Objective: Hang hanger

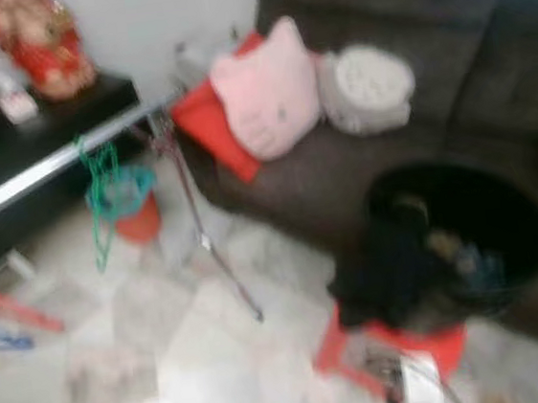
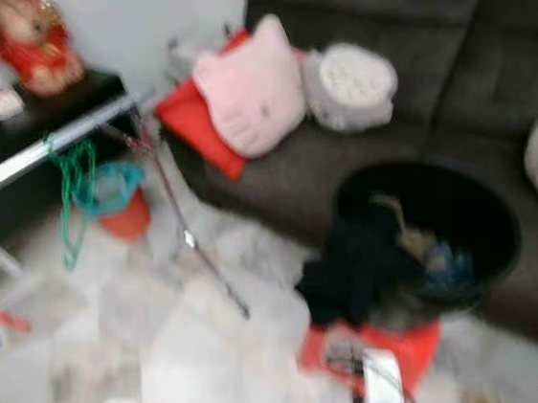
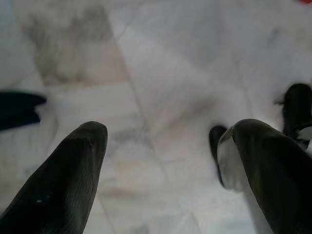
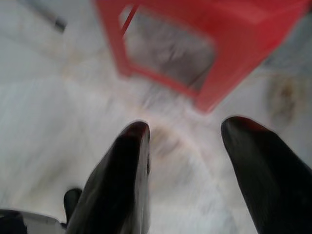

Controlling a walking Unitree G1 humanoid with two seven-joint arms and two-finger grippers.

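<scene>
A green hanger [image 1: 100, 195] hangs from the silver rail [image 1: 44, 167] of a clothes rack at the left. A black basket [image 1: 465, 234] holding dark clothes rests on a red stool [image 1: 400, 346] in front of the sofa. My left gripper [image 3: 165, 146] hangs open over bare marble floor. My right gripper [image 4: 187, 141] is open too, pointing down at the floor beside the red stool [image 4: 195, 44]. Nothing sits between either pair of fingers. Both silver arms [image 1: 419, 388] show at the bottom edge of the eye views.
A dark sofa [image 1: 426, 50] carries a pink cat cushion [image 1: 267, 91], a red cushion and a white cushion. A red bucket [image 1: 136, 215] stands under the rail. A thin rack leg [image 1: 217, 255] crosses the floor. A black table [image 1: 22, 141] with a red figure is at the left.
</scene>
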